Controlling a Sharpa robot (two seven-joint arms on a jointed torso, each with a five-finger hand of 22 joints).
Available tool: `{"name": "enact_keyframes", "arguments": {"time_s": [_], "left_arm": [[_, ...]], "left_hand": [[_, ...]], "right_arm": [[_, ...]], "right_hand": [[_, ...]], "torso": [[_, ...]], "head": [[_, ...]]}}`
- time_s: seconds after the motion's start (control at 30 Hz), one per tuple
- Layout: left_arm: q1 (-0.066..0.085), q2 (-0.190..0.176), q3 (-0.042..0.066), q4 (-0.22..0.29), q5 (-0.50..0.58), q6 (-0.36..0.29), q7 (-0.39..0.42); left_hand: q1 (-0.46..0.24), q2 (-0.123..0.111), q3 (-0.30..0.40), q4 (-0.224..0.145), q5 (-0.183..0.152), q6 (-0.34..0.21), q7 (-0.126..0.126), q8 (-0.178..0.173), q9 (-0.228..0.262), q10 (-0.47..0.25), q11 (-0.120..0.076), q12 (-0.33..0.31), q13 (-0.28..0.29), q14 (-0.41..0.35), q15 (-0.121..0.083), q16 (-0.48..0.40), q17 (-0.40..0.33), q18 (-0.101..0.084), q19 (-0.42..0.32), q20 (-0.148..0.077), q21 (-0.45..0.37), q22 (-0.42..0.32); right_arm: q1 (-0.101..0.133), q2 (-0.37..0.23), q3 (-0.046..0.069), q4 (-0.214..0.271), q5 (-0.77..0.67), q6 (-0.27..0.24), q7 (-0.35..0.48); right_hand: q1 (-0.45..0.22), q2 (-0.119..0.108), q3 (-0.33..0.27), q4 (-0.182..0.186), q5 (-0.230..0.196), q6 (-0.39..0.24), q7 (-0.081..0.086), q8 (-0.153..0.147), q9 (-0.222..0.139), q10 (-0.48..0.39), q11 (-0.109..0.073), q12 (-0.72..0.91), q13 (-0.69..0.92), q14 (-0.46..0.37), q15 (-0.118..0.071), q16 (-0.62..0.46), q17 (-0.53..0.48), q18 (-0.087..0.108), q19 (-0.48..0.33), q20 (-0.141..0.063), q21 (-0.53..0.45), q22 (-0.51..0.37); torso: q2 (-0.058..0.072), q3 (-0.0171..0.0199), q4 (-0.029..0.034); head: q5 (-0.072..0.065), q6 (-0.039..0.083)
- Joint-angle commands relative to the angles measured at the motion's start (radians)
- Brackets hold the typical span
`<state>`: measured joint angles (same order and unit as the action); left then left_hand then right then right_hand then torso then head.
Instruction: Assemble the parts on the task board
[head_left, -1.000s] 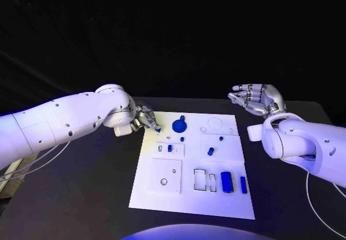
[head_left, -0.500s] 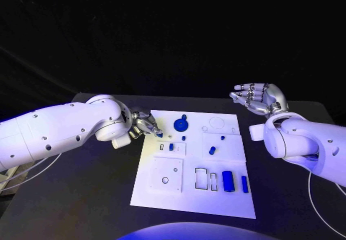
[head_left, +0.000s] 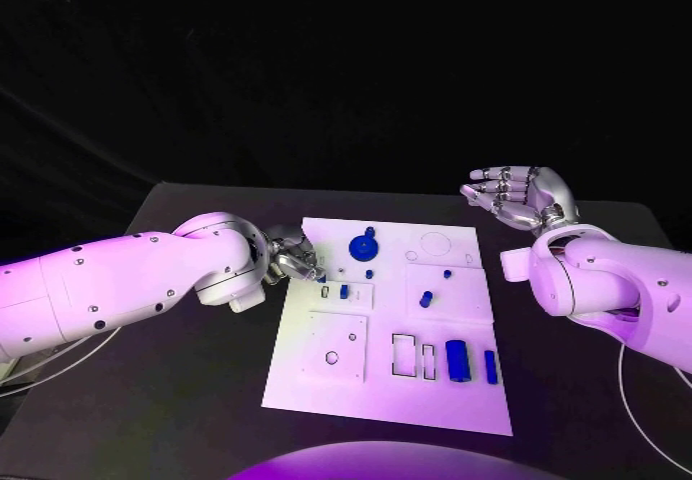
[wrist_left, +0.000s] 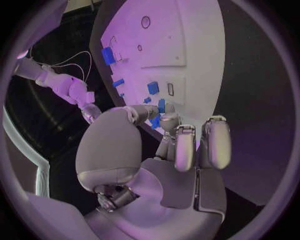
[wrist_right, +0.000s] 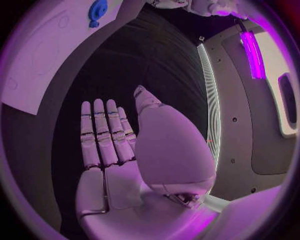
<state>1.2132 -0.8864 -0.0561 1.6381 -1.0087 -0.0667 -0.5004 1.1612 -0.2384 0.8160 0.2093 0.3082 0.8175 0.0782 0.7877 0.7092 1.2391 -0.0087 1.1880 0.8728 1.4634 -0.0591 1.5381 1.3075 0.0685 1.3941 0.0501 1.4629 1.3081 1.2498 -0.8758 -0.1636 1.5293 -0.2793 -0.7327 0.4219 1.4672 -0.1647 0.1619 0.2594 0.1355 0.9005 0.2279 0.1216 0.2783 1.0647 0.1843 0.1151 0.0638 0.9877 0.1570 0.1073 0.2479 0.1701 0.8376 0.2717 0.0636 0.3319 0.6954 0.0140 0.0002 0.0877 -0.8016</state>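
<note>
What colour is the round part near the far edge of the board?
Blue round part, clearest in the head view.

Black table (head_left: 188, 400) carries white task board (head_left: 346, 390) at its middle, lying flat.

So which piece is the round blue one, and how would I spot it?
Find the white task board on the black table. Near its far edge, left of the middle, lies the round blue part. It is a broad disc with a small knob, unlike the small blocks and bars nearer the robot.

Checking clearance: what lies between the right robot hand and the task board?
Head view: only bare black table lies between the right robot hand and the task board.
</note>
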Motion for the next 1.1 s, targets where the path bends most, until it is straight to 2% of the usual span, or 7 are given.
{"name": "enact_keyframes", "arguments": {"time_s": [0.03,0.5,0.67,1.1], "left_arm": [[-0.002,0.006,0.0,0.005,-0.079,-0.01,0.01],[-0.004,0.03,-0.004,-0.004,-0.135,0.065,0.003],[-0.004,0.035,-0.004,-0.01,-0.137,0.089,0.0],[-0.005,0.047,-0.008,-0.031,-0.153,0.125,-0.005]], "left_hand": [[-0.005,0.0,0.185,-0.178,0.004,0.018,-0.011,0.007,0.084,0.01,-0.001,0.007,0.002,0.09,-0.008,0.006,0.201,-0.011,0.008,-0.003,0.005,0.03],[-0.006,-0.001,0.186,-0.179,0.006,0.019,-0.011,0.007,0.084,0.012,-0.001,0.008,0.003,0.09,-0.008,0.006,0.2,-0.01,0.007,-0.003,0.004,0.027],[-0.006,-0.002,0.187,-0.18,0.008,0.02,-0.011,0.006,0.084,0.012,-0.002,0.007,0.003,0.09,-0.008,0.006,0.2,-0.01,0.006,-0.004,0.003,0.026],[-0.005,-0.004,0.188,-0.183,0.009,0.021,-0.012,0.006,0.084,0.013,-0.002,0.007,0.003,0.089,-0.009,0.006,0.2,-0.01,0.006,-0.004,0.003,0.026]], "right_arm": [[-0.001,0.001,0.0,0.0,-0.027,0.018,-0.002],[-0.002,0.002,0.0,0.001,-0.038,0.018,-0.007],[-0.002,0.002,0.0,0.001,-0.038,0.017,-0.008],[-0.002,0.002,0.0,0.001,-0.039,0.017,-0.009]], "right_hand": [[-0.008,0.002,0.005,-0.002,-0.005,-0.006,0.014,-0.004,-0.001,-0.007,0.0,-0.005,-0.001,0.007,-0.003,-0.003,-0.001,0.013,0.004,-0.001,0.0,-0.001],[-0.012,0.001,0.003,-0.002,-0.005,-0.007,0.016,-0.006,-0.003,-0.008,0.001,-0.009,-0.001,0.012,-0.003,-0.003,-0.004,0.014,0.01,-0.002,0.003,-0.005],[-0.012,0.001,0.003,-0.002,-0.005,-0.007,0.016,-0.006,-0.003,-0.008,0.001,-0.009,-0.001,0.013,-0.003,-0.003,-0.004,0.014,0.012,-0.002,0.003,-0.006],[-0.014,0.001,0.003,-0.002,-0.005,-0.006,0.017,-0.007,-0.003,-0.008,0.001,-0.01,-0.001,0.014,-0.004,-0.003,-0.005,0.014,0.013,-0.002,0.004,-0.007]], "torso": [[0.002,0.0002,-0.0006],[0.002,0.0008,-0.0017],[0.002,0.0013,-0.0004],[0.002,0.0006,-0.0003]], "head": [[0.001,-0.002],[-0.002,-0.006],[-0.003,-0.008],[-0.001,-0.012]]}}
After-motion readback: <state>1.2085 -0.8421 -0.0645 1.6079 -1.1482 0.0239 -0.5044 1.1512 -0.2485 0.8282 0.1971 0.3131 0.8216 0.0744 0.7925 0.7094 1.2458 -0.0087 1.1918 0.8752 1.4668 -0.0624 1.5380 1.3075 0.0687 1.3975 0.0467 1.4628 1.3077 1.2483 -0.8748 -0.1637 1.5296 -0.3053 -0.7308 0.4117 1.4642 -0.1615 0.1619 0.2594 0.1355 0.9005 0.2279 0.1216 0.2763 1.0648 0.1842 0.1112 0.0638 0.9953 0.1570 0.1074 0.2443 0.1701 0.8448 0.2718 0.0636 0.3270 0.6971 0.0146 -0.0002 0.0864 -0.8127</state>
